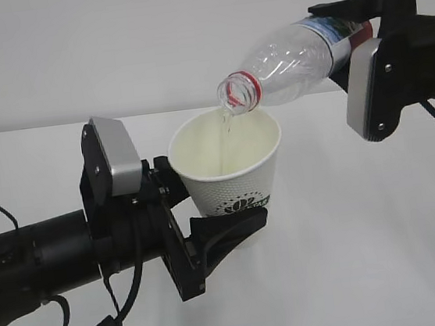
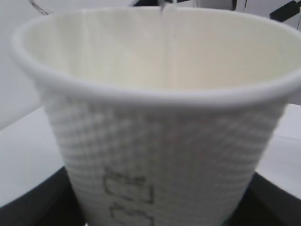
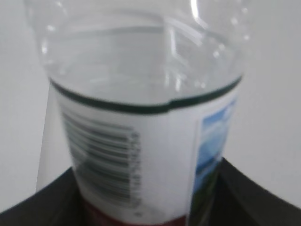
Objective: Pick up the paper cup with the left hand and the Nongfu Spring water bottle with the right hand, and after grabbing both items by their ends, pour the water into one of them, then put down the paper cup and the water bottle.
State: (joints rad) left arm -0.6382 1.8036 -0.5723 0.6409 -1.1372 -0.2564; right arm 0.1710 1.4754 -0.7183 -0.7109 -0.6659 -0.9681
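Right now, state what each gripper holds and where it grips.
Left hand grips the paper cup near its base; right hand grips the Nongfu Spring water bottle at its bottom end.

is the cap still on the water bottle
No, the Nongfu Spring water bottle is tilted with its open mouth over the paper cup, and a thin stream of water runs into it.

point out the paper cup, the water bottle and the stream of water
paper cup point(image 1: 239, 182): exterior view, on its outer side wall above the logo
water bottle point(image 1: 292, 56): exterior view, on its clear shoulder
water point(image 2: 170, 52): left wrist view, on the thin stream
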